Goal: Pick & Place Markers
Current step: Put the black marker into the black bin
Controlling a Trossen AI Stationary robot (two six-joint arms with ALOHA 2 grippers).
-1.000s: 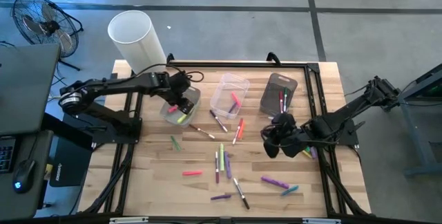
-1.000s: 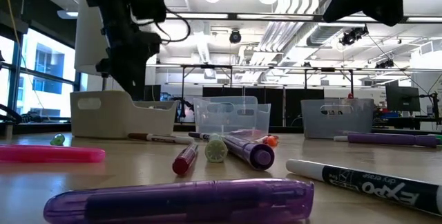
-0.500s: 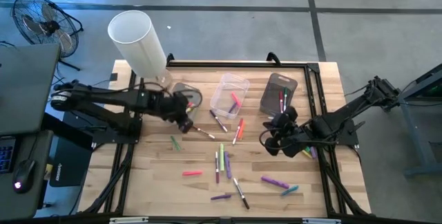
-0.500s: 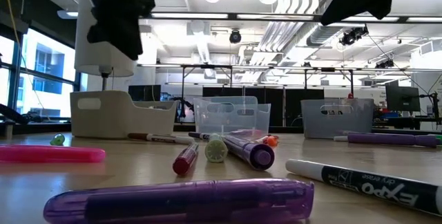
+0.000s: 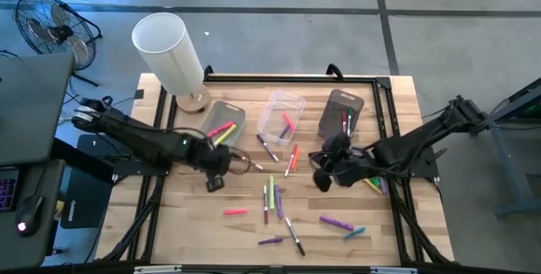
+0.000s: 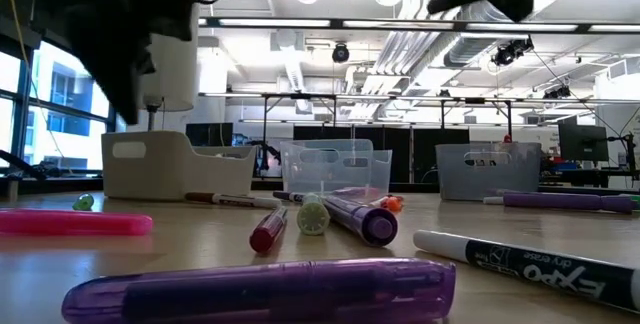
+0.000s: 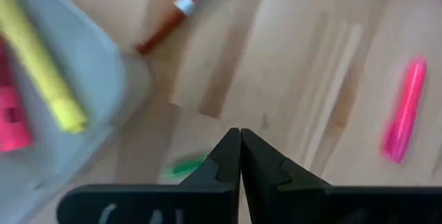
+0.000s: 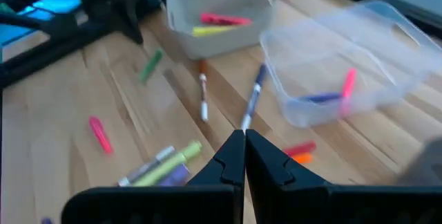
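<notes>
Left gripper is hovering with fingers pressed together, empty, over the green marker lying on the counter just beside the grey bin.

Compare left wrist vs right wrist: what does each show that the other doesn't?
Only left wrist: the left hand, shut and empty, low over the table, with the green marker just past its fingertips.

Only right wrist: the right hand, shut and empty; the clear bin holding a pink and a purple marker; a blue-capped marker beside it; the left arm in the distance.

Both: the grey bin with a yellow marker and a pink one inside, the brown-capped marker, and the loose pink marker.
</notes>
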